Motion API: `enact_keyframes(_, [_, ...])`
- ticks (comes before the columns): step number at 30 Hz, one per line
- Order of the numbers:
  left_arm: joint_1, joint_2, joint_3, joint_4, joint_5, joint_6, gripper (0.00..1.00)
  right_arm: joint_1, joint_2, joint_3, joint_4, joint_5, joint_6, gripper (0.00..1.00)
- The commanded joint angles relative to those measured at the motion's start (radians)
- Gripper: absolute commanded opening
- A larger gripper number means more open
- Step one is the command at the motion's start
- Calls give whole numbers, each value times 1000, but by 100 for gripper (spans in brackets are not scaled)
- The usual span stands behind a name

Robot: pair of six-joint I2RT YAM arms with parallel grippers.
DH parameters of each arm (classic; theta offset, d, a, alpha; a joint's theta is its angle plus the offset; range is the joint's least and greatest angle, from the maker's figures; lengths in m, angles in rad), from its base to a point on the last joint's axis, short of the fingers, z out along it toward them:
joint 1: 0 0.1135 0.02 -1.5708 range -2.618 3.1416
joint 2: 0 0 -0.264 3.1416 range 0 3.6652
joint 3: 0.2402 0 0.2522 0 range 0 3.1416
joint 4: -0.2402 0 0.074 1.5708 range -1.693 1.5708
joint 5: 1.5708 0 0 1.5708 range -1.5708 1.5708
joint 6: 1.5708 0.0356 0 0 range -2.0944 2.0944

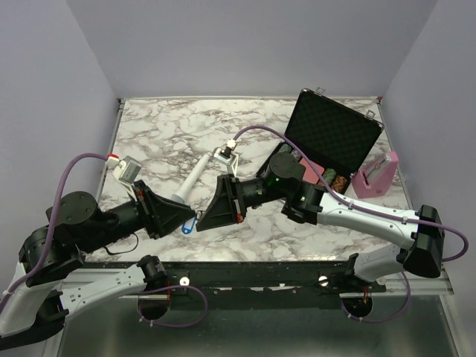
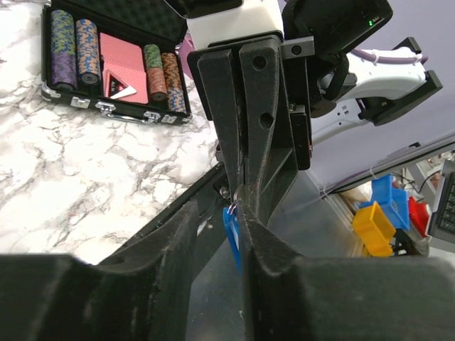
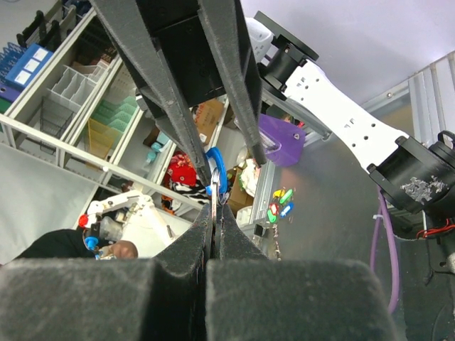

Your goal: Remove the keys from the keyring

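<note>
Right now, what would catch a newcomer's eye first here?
Two black arms meet nose to nose over the marble table, pinching a tiny keyring with a blue tag between them near the front edge. Behind them, at the right, lies an open case of poker chips.

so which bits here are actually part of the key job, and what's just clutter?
In the job:
- blue key tag
- keyring
- left claw
- right claw

Lying about:
- white tool
- chip case
- pink holder
</note>
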Motion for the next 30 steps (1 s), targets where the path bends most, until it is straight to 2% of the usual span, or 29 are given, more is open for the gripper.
enact_keyframes(1, [5,11,16,-5,41,9,31,11,5,32,-8,-8,-13,1])
enact_keyframes(4, [5,13,16,-5,44,6,22,11,6,32,-8,-5,-15,1])
enact_keyframes(14, [4,22,23,-2,57,-6,1,14,16,36,-16,3,-15,1])
enact_keyframes(15, [4,23,24,-5,57,-8,0,14,16,36,-19,3,-15,6])
enact_keyframes(17, [4,25,30,-8,52,-14,0,14,16,36,-24,6,-18,22])
enact_keyframes(20, [4,25,38,-19,37,-23,0,16,11,36,-34,12,-25,51])
enact_keyframes(21, [5,28,39,-22,34,-28,0,16,8,35,-37,15,-25,56])
enact_keyframes(24, [4,27,44,-28,26,-35,0,17,0,32,-40,24,-30,63])
enact_keyframes(30, [4,20,46,-38,11,-49,0,17,-32,27,-47,81,-45,63])
